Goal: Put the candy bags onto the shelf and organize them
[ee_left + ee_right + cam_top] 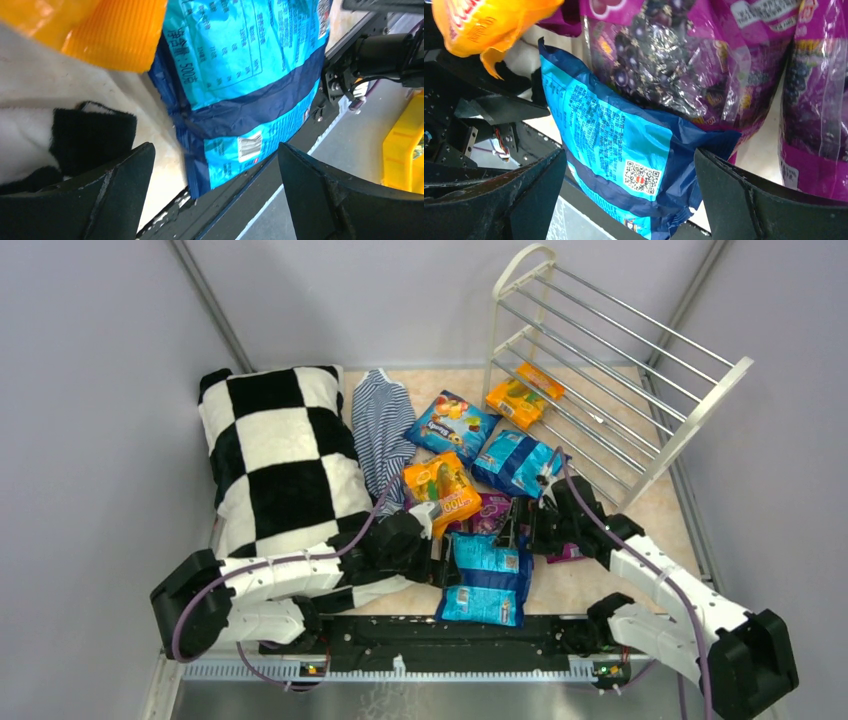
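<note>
The white rod shelf (640,390) stands at the back right with one orange candy bag (522,398) on its lowest tier. Loose bags lie in front of it: two blue (450,425) (515,462), one orange (442,490), purple ones (490,512), and one blue one near the front edge (487,565) (480,605). My left gripper (445,562) is open beside the front blue bag (240,75), its jaws wide apart and empty (215,195). My right gripper (520,525) is open, with the blue bag's corner (619,145) between its fingers but not pinched (631,195).
A black-and-white checkered pillow (275,455) lies at the left, and a blue-striped cloth (382,430) lies beside it. The black arm mounting rail (450,635) runs along the near edge. Grey walls close in both sides. Purple bags (674,60) lie just beyond the right fingers.
</note>
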You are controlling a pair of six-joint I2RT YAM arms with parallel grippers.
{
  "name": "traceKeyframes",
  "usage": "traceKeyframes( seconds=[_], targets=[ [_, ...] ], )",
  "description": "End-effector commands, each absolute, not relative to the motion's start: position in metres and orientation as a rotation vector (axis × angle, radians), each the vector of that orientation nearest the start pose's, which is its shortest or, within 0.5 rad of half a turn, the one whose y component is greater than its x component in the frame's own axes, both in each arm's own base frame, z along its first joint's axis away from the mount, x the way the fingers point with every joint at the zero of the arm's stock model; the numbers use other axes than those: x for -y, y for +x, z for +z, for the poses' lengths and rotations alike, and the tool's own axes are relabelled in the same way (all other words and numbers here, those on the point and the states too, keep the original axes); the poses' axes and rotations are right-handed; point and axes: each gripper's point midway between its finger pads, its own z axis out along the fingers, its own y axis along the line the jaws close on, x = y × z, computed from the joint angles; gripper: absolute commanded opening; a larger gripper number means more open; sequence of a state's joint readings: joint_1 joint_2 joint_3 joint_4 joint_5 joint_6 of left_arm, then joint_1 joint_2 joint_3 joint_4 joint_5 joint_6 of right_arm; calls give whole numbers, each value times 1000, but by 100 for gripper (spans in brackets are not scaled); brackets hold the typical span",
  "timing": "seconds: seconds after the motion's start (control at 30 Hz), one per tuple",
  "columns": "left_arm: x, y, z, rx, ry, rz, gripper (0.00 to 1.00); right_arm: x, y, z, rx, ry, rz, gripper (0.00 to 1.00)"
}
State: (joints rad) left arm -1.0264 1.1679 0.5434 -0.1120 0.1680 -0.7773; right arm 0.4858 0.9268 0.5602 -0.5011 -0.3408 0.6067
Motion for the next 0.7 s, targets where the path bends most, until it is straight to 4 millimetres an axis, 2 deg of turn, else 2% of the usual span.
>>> traceKeyframes(
  seconds=[0.0, 0.17, 0.37, 0.5, 0.67],
  targets=[
    [322, 117, 89, -2442, 373, -1176, 99, -172, 168, 83, -2605, 117, 789, 99],
    [333, 118, 87, -2417, 320, -1259, 97, -156, 169, 97, -2556, 130, 698, 99],
    [334, 119, 75, -2456, 277, -1245, 93, -154, 150, 76, -2614, 210, 736, 99],
    [335, 117, 69, -2476, 264, -1260, 86, -174, 144, 75, -2585, 183, 927, 98],
    [339, 115, 68, -2476, 256, -1296, 78, -199, 138, 80, -2517, 99, 1168, 81]
  ],
)
